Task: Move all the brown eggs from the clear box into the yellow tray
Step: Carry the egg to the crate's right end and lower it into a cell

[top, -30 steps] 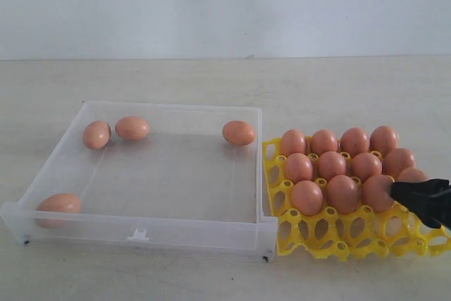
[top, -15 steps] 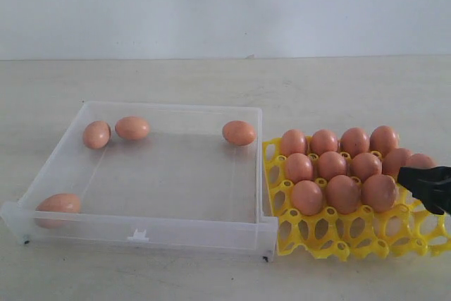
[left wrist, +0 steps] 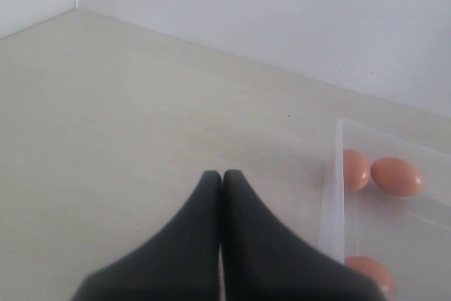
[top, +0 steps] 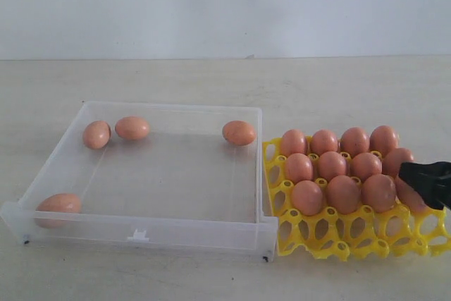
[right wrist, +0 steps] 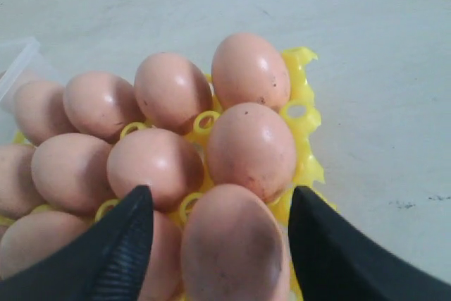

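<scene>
**Left claw** [left wrist: 222, 175]: the fingers are pressed together with nothing between them. The claw hangs over bare tabletop [left wrist: 106, 139], just outside a side wall of the clear box [left wrist: 331, 195].

**Right claw** [right wrist: 220, 195]: the fingers [right wrist: 120, 252] are spread wide, one on each side of a brown egg [right wrist: 232, 252] seated in an edge cup of the yellow tray [right wrist: 303, 114]. One finger stands clear of the shell. The other lies so near it that contact cannot be confirmed. In the exterior view this claw sits over the right end of the tray's front egg row.

**Clear box:** it rests on the tabletop, left of centre in the exterior view. Four brown eggs lie in it:
- Two [top: 96, 134] [top: 132, 127] lie side by side near the far left corner.
- One [top: 239, 132] lies near the far right corner.
- One [top: 58, 206] lies in the near left corner, against the front wall.

**Yellow tray:** it stands just beside the box's right wall.
- Eleven eggs stand upright in its cups in plain view: four in the far row, four in the middle row and three in the next.
- A twelfth egg is partly hidden behind the right claw.
- The nearest row of cups holds no eggs.
</scene>
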`<state>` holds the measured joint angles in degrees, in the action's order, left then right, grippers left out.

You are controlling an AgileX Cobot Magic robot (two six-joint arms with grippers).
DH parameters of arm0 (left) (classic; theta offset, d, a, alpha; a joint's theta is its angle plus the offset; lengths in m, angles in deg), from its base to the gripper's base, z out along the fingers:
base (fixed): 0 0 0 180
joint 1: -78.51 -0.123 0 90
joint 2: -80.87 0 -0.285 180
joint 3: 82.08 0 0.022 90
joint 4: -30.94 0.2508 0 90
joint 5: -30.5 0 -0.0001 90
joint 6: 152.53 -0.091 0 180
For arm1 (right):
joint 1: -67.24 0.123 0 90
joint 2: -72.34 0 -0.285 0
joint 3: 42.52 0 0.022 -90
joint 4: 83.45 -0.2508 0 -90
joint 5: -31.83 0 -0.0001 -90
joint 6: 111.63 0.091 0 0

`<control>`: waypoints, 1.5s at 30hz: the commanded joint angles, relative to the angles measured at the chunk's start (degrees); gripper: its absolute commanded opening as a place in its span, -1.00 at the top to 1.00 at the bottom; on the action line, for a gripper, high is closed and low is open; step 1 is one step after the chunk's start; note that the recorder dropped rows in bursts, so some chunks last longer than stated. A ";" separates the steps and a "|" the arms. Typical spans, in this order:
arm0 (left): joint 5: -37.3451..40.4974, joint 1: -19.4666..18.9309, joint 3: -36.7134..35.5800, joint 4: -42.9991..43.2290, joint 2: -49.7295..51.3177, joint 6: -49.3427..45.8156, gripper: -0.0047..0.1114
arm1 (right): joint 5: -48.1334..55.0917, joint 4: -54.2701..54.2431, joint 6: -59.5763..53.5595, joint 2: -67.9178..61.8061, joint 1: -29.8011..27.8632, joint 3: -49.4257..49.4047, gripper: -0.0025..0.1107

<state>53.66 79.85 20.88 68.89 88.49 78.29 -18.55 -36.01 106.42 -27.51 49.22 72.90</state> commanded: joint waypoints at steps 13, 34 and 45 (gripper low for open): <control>-0.65 0.45 -0.13 21.36 0.17 -1.72 0.99 | 8.01 -1.58 -8.14 14.40 5.31 2.69 0.96; -0.69 0.45 -0.13 26.52 0.17 -1.72 0.99 | 103.17 -49.33 -45.23 9.52 22.84 38.22 0.96; -1.09 0.45 -0.13 38.08 0.17 -1.72 0.99 | 94.63 -51.59 -46.14 5.38 23.35 34.68 0.96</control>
<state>53.03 79.85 20.88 104.94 88.49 76.68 77.36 -87.36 60.90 -21.62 72.39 107.79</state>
